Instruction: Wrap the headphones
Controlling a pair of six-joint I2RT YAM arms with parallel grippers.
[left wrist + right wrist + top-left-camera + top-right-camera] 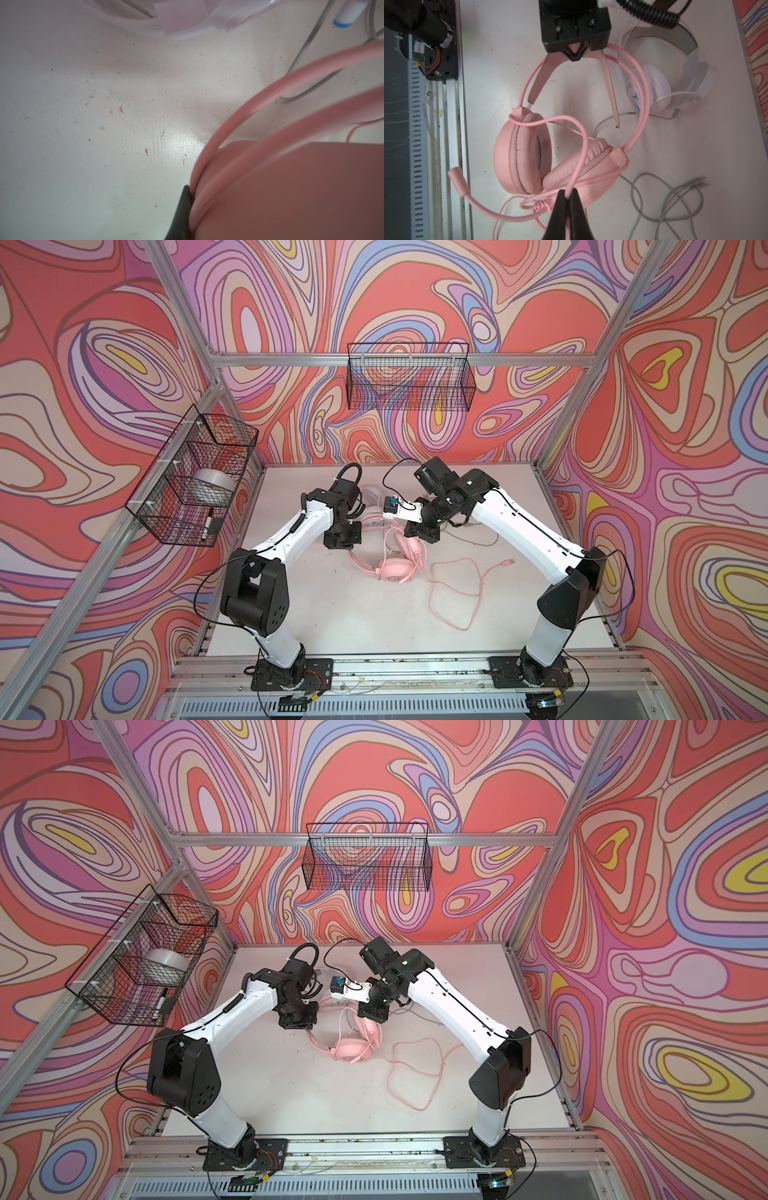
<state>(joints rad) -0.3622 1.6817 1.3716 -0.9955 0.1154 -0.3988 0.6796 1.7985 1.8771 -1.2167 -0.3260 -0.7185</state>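
Currently, winding the pink cable (579,164) appears to be the step in hand. The left gripper (574,54) is clamped on the pink headset's (392,570) headband (538,79). The right gripper (568,195) is pinched on the cable beside the ear cups (522,153). The headset lies mid-table (332,614), with the white headset (656,91) just beyond. The next move likely calls for looping the cable around the cups.

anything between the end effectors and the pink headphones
Nothing visible. The left end effector is shut on the headband of the pink headphones, and the right end effector pinches their pink cable. The white headset lies beside them.
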